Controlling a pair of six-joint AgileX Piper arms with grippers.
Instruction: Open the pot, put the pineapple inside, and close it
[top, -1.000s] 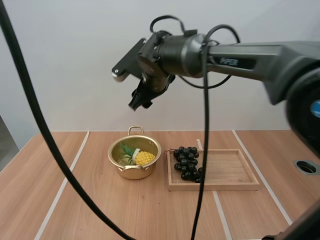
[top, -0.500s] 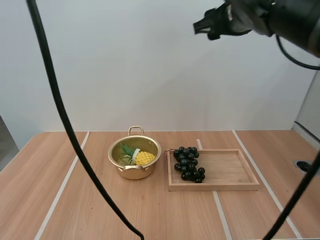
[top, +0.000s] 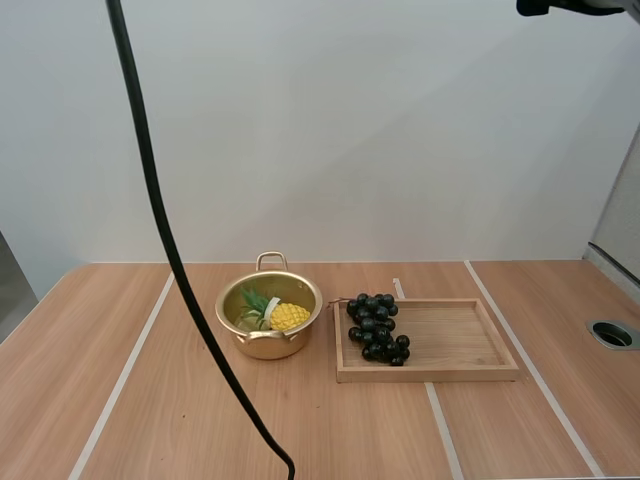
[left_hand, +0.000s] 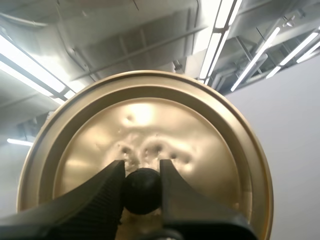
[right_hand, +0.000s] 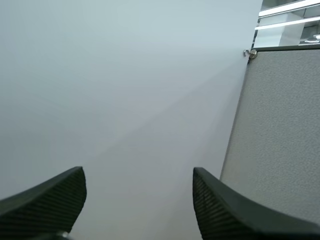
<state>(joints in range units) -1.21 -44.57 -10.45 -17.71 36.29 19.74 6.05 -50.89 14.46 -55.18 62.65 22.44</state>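
Note:
A gold pot (top: 269, 318) stands uncovered on the table in the high view, with a yellow pineapple (top: 281, 314) with green leaves lying inside it. My left gripper (left_hand: 142, 176) is shut on the black knob (left_hand: 141, 190) of the gold lid (left_hand: 150, 145), holding the lid up with its underside facing away from the camera. My right gripper (right_hand: 139, 186) is open with nothing between its fingers, pointing at a pale wall. A dark part of my right arm (top: 575, 6) shows at the top right edge of the high view.
A wooden tray (top: 460, 345) lies to the right of the pot with a bunch of dark grapes (top: 376, 326) at its left end. A round hole (top: 612, 334) sits in the table near the right edge. White lines cross the tabletop.
My right arm has swung up and to the right, from above the pot to nearly out of the high view. The pot, pineapple, tray and grapes have stayed where they were.

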